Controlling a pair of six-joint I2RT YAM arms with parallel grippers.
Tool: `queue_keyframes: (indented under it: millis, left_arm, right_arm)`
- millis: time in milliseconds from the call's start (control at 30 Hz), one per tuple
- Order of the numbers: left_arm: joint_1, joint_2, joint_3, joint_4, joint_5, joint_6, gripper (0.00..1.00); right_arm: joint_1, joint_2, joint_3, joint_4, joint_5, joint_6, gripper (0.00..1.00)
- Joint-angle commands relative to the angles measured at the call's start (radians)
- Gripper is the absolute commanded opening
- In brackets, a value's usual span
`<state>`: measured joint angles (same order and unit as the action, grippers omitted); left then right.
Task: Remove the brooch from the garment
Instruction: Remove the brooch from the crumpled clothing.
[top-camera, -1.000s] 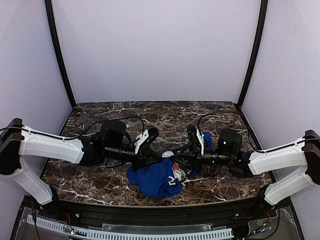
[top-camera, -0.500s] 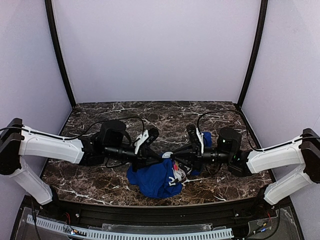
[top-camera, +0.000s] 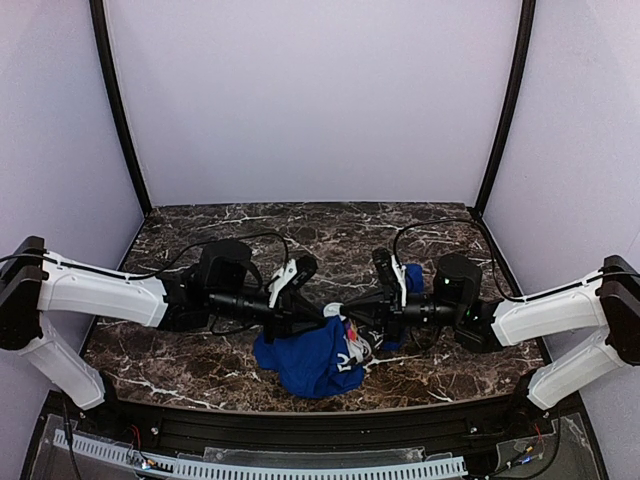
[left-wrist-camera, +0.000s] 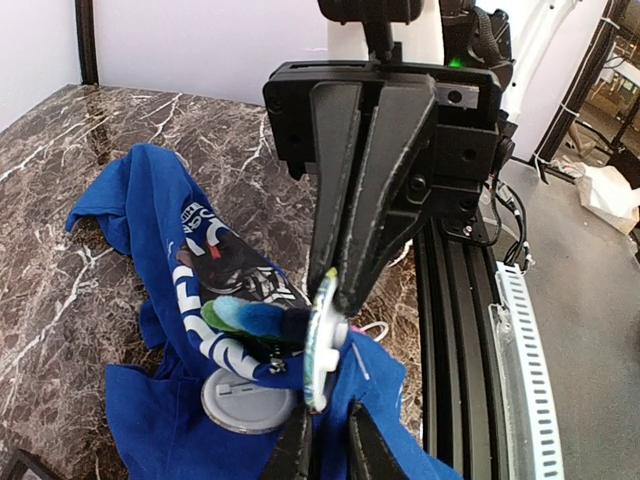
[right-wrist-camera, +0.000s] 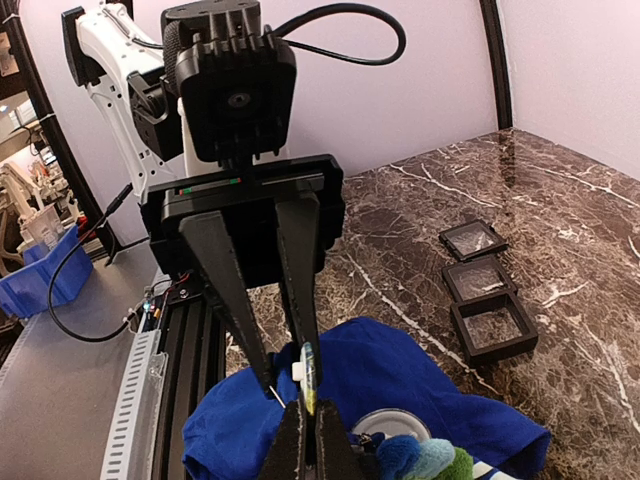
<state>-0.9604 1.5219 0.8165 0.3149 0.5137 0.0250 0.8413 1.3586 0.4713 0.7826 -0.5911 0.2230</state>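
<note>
Brooch (left-wrist-camera: 320, 345), on edge against a lifted fold of the blue garment (left-wrist-camera: 150, 210), pinched by the clenched right gripper (right-wrist-camera: 307, 425); left gripper (left-wrist-camera: 330, 440) slightly parted beside it.

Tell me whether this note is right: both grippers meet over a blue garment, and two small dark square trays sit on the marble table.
One detail is wrong: there are three small dark square trays, not two. The right wrist view shows them in a row on the marble table. The rest stands: the left gripper and the right gripper meet over the blue garment.
</note>
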Motion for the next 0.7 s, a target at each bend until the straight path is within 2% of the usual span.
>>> queue_keyframes:
  millis: [0, 33, 133, 367, 500, 667]
  left_arm:
    - [-0.006, -0.040, -0.003, 0.025, 0.019, 0.014, 0.23]
    - [-0.006, -0.040, -0.003, 0.022, 0.018, 0.015, 0.26]
    - [-0.007, -0.037, -0.001, 0.018, 0.016, 0.019, 0.26]
    - [-0.006, -0.034, 0.000, 0.010, 0.001, 0.021, 0.05]
    - [-0.007, -0.040, -0.002, 0.004, -0.013, 0.025, 0.01]
    - [-0.007, -0.056, -0.014, 0.002, -0.034, 0.026, 0.02]
  right_arm:
    - [-0.005, -0.011, 0.008, 0.028, 0.026, 0.004, 0.00]
    - [-0.005, -0.014, 0.008, 0.026, 0.029, 0.004, 0.00]
    - [-0.006, -0.022, 0.005, 0.023, 0.034, 0.003, 0.00]
    - [-0.006, -0.040, -0.002, 0.016, 0.050, 0.000, 0.00]
    - [-0.006, -0.052, -0.009, 0.009, 0.065, -0.003, 0.00]
    - [-0.006, -0.079, -0.020, -0.013, 0.097, -0.013, 0.00]
